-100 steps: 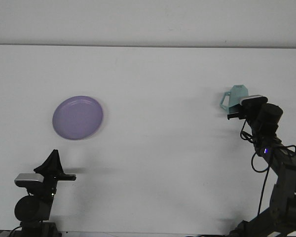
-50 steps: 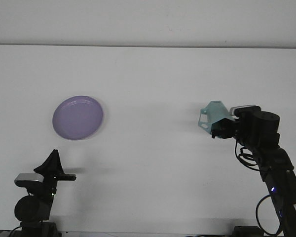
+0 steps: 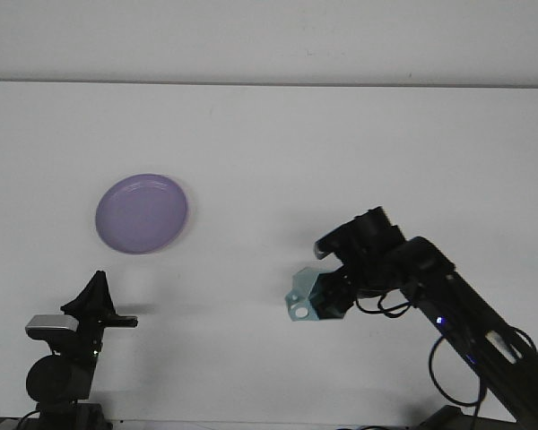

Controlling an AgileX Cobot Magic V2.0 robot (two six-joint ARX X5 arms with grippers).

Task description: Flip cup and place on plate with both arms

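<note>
over the bare white table (image 3: 278, 134), the right pincer (image 3: 334, 291) is clamped on a light, rigid-looking teal cup (image 3: 311, 300), handle leftward.

We find no legible text, label, brand, number or sign anywhere in the front view. The surfaces that could carry markings are blank or too small to resolve.
</note>
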